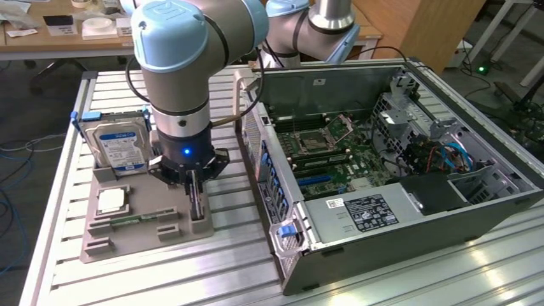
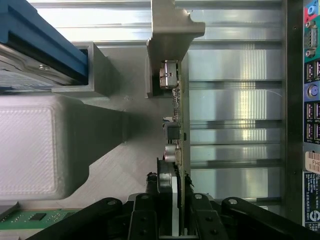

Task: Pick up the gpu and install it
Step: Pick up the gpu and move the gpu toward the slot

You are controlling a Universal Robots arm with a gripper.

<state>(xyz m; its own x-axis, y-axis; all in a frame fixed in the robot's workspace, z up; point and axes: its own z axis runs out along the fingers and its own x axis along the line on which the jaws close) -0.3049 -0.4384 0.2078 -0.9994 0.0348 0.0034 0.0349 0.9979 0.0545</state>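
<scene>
Fingers [image 2: 175, 222] of mine straddle the upright gpu [image 2: 179, 125] in its grey holder [image 1: 144, 239]; whether they clamp it, I cannot tell. Hard drive [image 1: 119, 148] stands to one side of them, computer case [image 1: 340, 86] on the opposite side.

I note a dull grey tray [image 1: 144, 237] on the ribbed silver tabletop [image 1: 127, 280]. Hard drive [image 1: 119, 148]: silver, blue label. Gpu [image 2: 178, 125]: dark, brownish edge. Memory stick [image 1: 136, 220]: green. Arm [image 1: 183, 64]: pale blue and grey. End effector [image 1: 195, 186]: black.
</scene>
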